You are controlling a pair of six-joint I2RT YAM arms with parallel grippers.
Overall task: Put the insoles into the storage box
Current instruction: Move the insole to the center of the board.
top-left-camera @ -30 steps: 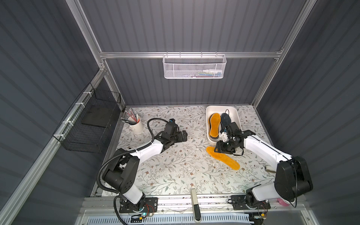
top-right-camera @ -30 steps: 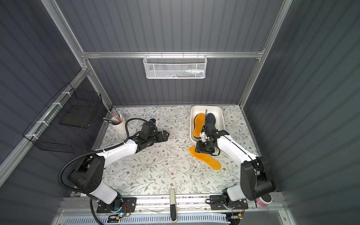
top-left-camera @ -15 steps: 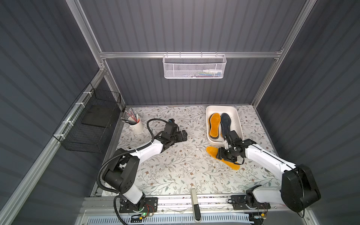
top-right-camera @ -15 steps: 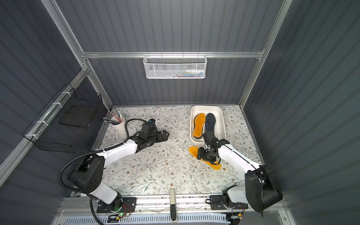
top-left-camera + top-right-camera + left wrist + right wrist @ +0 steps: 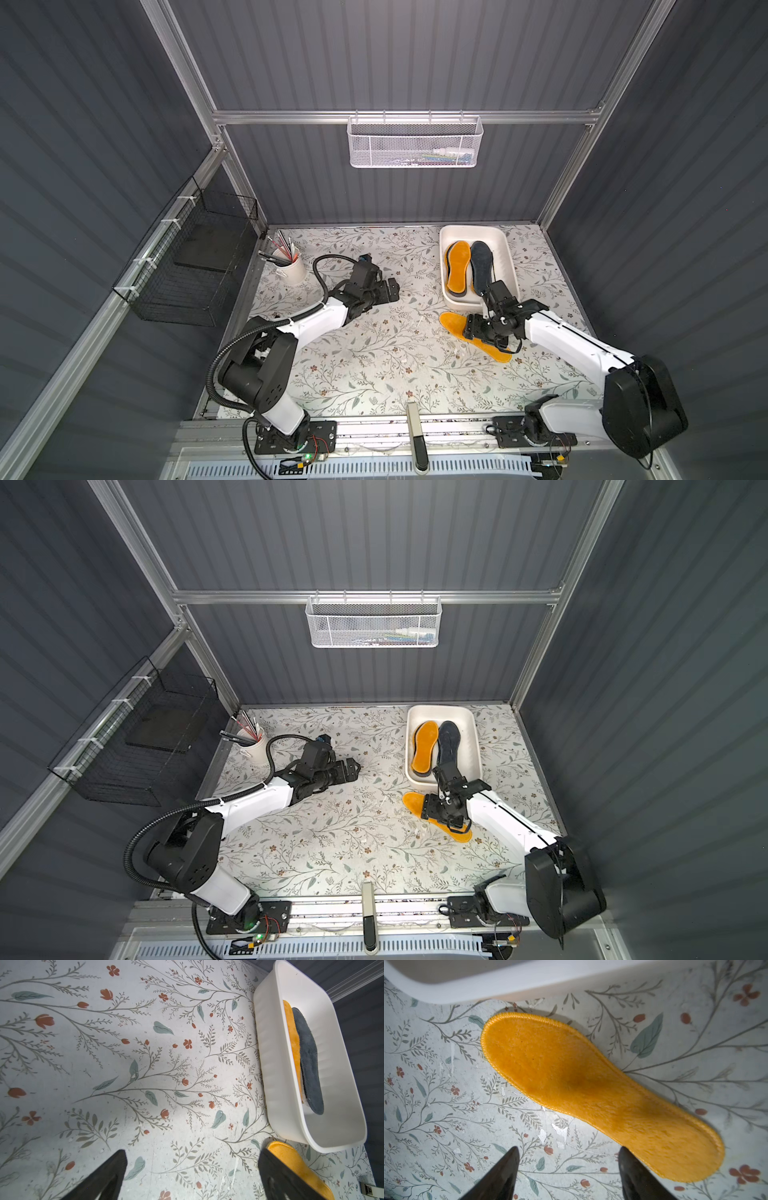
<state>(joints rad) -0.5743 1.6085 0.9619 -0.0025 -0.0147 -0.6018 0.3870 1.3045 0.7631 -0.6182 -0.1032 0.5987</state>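
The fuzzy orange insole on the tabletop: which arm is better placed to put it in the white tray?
Right. The right gripper hangs open over the fuzzy orange insole; the left gripper sits far off.

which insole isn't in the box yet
The orange insole lying flat on the table just outside the storage box, below the right pincer. The other orange one and the dark grey one lie inside it.

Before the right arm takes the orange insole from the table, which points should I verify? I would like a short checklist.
1. Right gripper open, empty: ok.
2. Orange insole flat on table, nothing on it: ok.
3. Storage box has free floor beside the dark grey insole: ok.
4. Left gripper open, away from the box: ok.
5. Jaws centred over insole: cannot tell.
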